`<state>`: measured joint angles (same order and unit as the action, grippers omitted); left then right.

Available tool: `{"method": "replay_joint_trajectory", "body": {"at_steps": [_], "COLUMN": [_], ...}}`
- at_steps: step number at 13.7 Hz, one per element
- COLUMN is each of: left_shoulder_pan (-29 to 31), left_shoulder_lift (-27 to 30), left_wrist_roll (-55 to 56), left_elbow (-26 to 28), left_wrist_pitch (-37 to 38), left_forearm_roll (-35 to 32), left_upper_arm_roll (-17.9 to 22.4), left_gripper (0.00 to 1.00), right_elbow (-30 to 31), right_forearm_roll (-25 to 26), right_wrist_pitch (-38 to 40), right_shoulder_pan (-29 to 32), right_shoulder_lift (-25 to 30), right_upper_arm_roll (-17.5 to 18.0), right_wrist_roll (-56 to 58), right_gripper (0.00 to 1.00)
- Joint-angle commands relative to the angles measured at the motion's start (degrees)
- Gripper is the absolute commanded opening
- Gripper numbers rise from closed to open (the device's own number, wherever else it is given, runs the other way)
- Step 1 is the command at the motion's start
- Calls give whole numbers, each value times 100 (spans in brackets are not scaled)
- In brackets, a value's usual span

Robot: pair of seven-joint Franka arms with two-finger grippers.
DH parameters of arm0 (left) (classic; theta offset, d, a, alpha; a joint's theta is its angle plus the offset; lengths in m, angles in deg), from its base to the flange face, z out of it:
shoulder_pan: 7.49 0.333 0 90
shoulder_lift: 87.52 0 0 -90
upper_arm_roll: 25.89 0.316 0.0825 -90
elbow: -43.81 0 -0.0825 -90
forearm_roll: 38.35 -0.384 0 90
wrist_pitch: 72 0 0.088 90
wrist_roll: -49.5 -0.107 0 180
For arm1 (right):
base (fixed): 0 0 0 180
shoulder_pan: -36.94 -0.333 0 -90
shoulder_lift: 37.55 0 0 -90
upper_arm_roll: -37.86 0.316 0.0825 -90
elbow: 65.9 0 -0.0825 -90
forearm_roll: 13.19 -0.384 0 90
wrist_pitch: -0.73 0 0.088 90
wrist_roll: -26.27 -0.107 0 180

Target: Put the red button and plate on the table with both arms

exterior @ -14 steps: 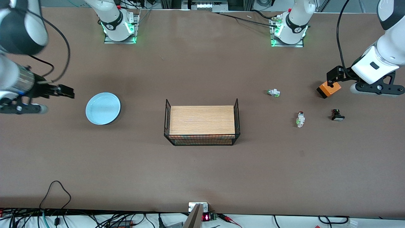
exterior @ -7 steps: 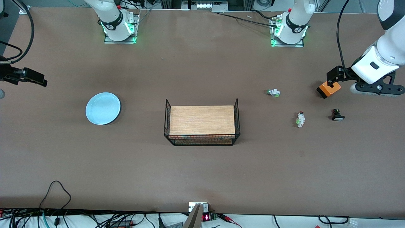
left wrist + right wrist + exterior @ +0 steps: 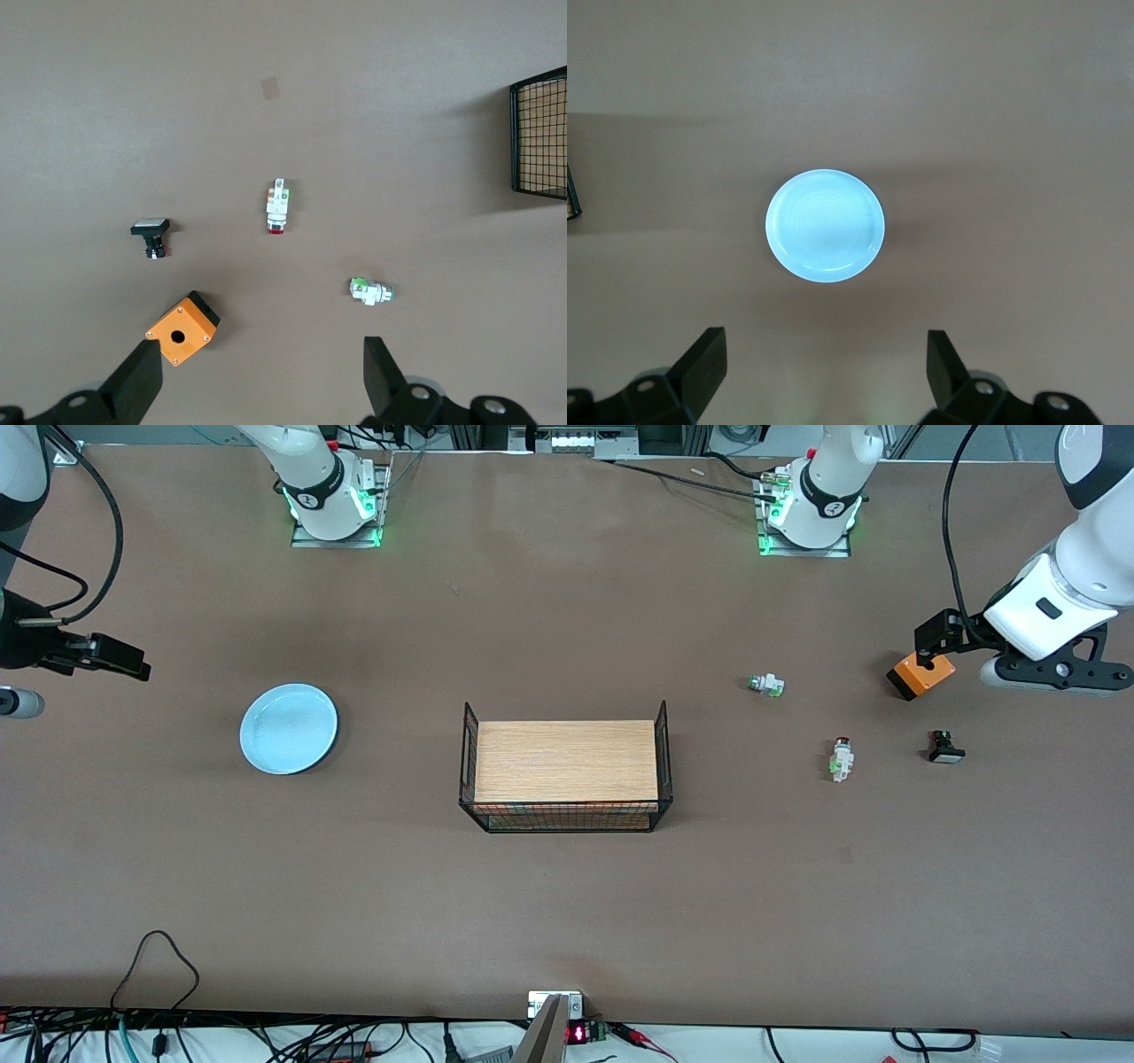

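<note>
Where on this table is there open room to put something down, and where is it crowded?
Bare tabletop lies between the plate and the wire basket, and in the wide strip nearer the front camera than both. Toward the left arm's end it is crowded: the red button, green button, black button and orange box cluster there.

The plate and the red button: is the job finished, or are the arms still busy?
It looks done: the plate and red button both lie on the table. Nothing is in hand; the left gripper and right gripper are open, raised above them.
</note>
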<state>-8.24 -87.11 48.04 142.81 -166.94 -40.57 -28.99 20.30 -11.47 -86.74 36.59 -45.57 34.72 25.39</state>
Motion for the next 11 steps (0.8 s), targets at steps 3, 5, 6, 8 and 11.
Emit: {"method": "replay_joint_trajectory", "body": {"at_steps": [3, 5, 6, 8, 11], "left_shoulder_pan": [14, 14, 14, 14, 14], "left_shoulder_lift": [39, 39, 39, 39, 39], "left_wrist_roll": [-134, -134, -134, -134, -143], "left_elbow": [-57, -57, -57, -57, -57], "left_wrist_pitch": [107, 107, 99, 99, 99], "left_forearm_roll": [55, 55, 55, 55, 55], "left_upper_arm_roll": [-7, -7, -7, -7, -7], "left_gripper": [100, 100, 100, 100, 100], "right_elbow": [959, 881, 855, 723, 635], "right_forearm_roll": [-110, -101, -101, -110, -101], "right_wrist_pitch": [-289, -253, -236, -244, -201], "right_shoulder_pan": [-35, -44, -35, -44, -62], "right_shoulder_lift": [862, 854, 854, 802, 731], "right_upper_arm_roll": [-99, -90, -90, -90, -64], "right_wrist_roll": [114, 114, 106, 123, 132], "right_gripper": [100, 100, 100, 100, 100]}}
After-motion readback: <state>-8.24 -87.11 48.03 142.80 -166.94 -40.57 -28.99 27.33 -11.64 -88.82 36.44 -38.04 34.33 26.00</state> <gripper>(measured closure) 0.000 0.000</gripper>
